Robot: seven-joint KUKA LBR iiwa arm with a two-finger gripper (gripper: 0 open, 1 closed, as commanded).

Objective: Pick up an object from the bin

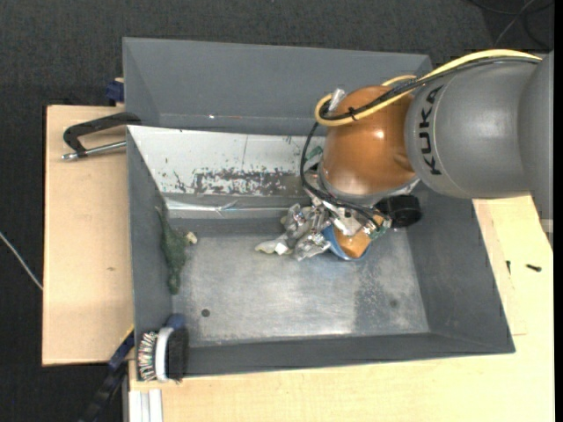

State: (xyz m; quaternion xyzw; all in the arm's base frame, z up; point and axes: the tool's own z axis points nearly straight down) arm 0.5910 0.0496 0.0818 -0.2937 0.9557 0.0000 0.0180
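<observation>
My gripper [305,225] is low in the bin's middle, just under the arm's orange cover, among a small cluster of things. A pale crumpled scrap [273,247] lies at its left side, touching it or nearly so. An orange and blue object [352,242] sits right beside it on the right, partly under the cover. A black rounded object [404,210] lies a little further right. Whether anything is in the gripper is hidden by its own metal parts.
A dark green toy figure [173,255] lies along the bin's left wall. A black brush with pale bristles [164,355] rests in the near left corner. A small dark speck [205,314] sits on the floor toward the near left.
</observation>
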